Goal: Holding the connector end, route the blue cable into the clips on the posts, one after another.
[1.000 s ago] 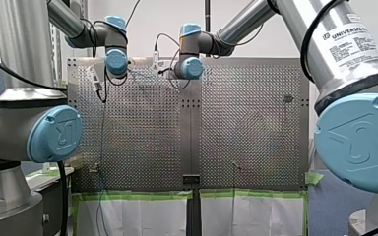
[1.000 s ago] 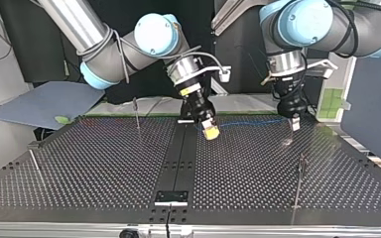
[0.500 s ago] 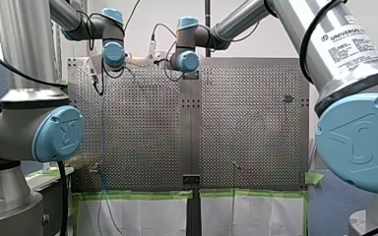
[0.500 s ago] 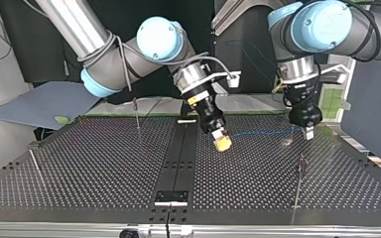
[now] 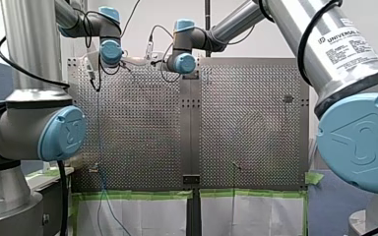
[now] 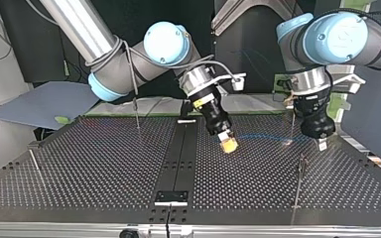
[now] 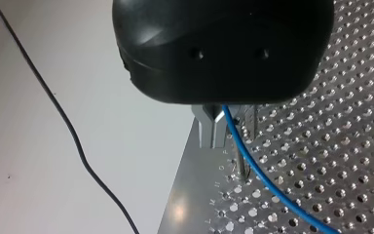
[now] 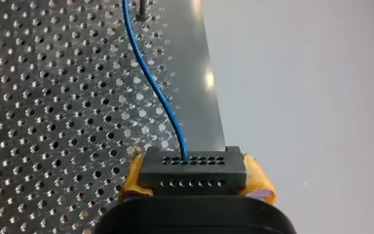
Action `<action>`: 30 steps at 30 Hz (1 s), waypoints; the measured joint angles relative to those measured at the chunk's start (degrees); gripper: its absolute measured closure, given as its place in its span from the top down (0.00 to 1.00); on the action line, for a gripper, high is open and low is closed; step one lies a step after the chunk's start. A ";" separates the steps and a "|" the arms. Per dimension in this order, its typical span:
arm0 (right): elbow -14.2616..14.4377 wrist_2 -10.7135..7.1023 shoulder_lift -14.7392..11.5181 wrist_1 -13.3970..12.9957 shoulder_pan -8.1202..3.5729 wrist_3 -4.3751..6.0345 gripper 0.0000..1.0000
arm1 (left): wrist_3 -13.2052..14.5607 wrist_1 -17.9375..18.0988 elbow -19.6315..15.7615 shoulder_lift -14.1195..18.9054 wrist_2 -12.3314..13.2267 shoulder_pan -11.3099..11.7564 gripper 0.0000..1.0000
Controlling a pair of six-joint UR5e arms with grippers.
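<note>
In the right wrist view my right gripper (image 8: 195, 181) is shut on a black connector block (image 8: 193, 163), its yellow pads (image 8: 257, 179) on both sides. The blue cable (image 8: 151, 83) leaves the block and runs ahead over the perforated plate. My left gripper (image 7: 229, 127) is shut on the same cable (image 7: 265, 183), which passes between its metal fingers (image 7: 209, 132) beside a thin post (image 7: 241, 165). In the top view my right gripper (image 6: 227, 144) hangs right of the centre strip and my left gripper (image 6: 321, 144) further right, with the cable (image 6: 265, 137) stretched between them.
Thin posts stand on the perforated table (image 6: 104, 168): one at the top view's back left (image 6: 136, 113), one at the left edge (image 6: 33, 161), one at the front right (image 6: 300, 173). In the front view the cable (image 5: 100, 147) trails off the table edge over green tape (image 5: 133, 194).
Both grippers have moved toward the top view's right and a little nearer that camera, carrying the connector and the cable with them. The grips are unchanged.
</note>
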 joint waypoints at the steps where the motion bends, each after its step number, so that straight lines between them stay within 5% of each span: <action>1: -0.25 -0.10 0.09 -0.01 0.05 0.19 0.00 | 0.02 -0.21 0.23 -0.16 0.19 0.21 0.00; 20: -5.24 -0.31 3.39 1.34 0.87 2.64 0.00 | 1.18 -1.12 3.02 -3.07 6.13 5.49 0.00; 30: -6.42 -0.32 4.13 1.50 0.28 4.21 0.00 | 1.26 -1.49 4.19 -5.14 10.39 7.94 0.00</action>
